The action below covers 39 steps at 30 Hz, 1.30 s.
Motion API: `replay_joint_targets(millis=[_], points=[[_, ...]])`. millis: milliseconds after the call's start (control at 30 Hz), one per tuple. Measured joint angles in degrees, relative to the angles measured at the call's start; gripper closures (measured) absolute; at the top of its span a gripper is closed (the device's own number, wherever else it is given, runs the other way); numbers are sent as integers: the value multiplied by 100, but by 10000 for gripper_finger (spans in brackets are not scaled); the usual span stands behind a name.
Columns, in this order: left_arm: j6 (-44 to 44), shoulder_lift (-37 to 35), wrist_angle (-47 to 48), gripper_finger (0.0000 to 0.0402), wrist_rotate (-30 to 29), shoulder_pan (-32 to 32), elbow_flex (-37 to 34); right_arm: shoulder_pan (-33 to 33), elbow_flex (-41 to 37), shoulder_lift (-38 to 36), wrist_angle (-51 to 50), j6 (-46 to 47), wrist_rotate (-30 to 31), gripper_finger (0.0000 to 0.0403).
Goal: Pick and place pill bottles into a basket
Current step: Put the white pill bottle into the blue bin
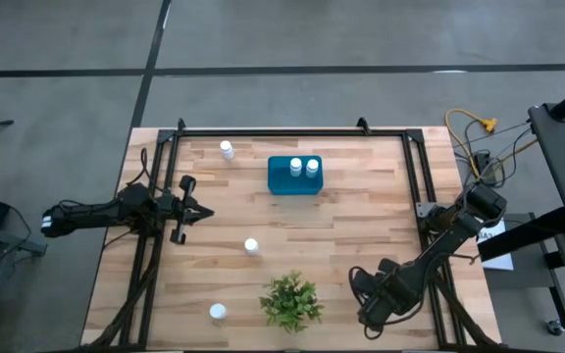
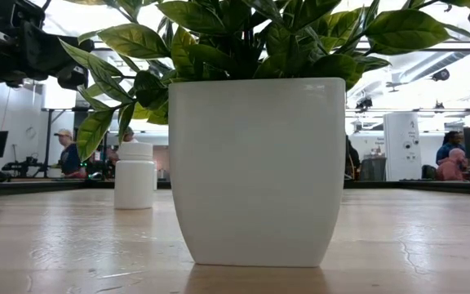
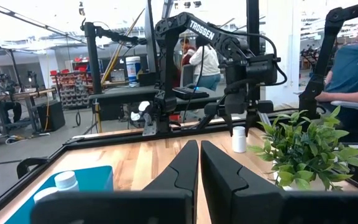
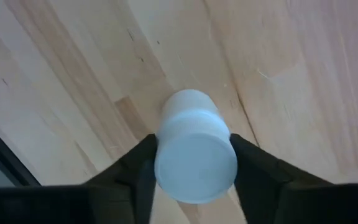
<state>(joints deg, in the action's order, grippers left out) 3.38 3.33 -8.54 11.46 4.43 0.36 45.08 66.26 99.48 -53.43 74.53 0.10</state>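
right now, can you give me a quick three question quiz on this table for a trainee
1. How many bottles stand inside the basket?
2. True or false: the left gripper is holding a bottle.
3. What sits between the fingers of the right gripper? A) a leaf of the plant B) a white bottle C) nothing

Key: 1) two. 2) false; its fingers are closed together with nothing between them. 3) B.
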Motion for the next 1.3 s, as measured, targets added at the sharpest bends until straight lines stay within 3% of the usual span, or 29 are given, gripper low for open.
replay_joint_targets(millis=[67,400,667,1000,1300], points=[[1,0,2,400,-2,2,0,0,4,-6,-13,-73,4,260],[-1,-2,1,400,1,1,0,-259,-7,-202,-98,-433,32,260],[1,0,1,400,-2,2,0,-757,-7,-1056,-679,-981,718,260],[1,0,0,400,0,2,0,-2246,-5,-2122,-725,-2784,1219,260],[-1,0,2,400,-2,0,0,-3684,93,-2605,-689,-4304,1336,260]])
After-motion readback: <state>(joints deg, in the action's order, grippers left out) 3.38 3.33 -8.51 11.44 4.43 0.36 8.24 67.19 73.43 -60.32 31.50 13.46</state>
